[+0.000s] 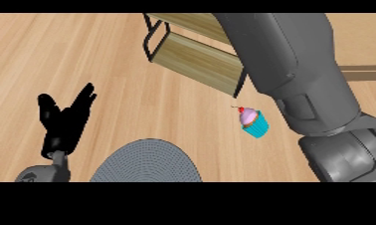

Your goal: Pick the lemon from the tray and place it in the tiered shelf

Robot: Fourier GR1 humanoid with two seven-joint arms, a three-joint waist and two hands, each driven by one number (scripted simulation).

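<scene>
over the tiered shelf (197,55), my right forearm (294,69) runs out of frame, likely delivering the lemon, unseen like its robot hand; my left robot hand (66,119) rests open, idle, by the tray (147,167).

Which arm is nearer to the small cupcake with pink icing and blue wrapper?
Right. Its grey forearm passes close to the right of the cupcake; its hand is out of view. The black left hand stands open far to the left of it.

No text can be read here — none.
</scene>
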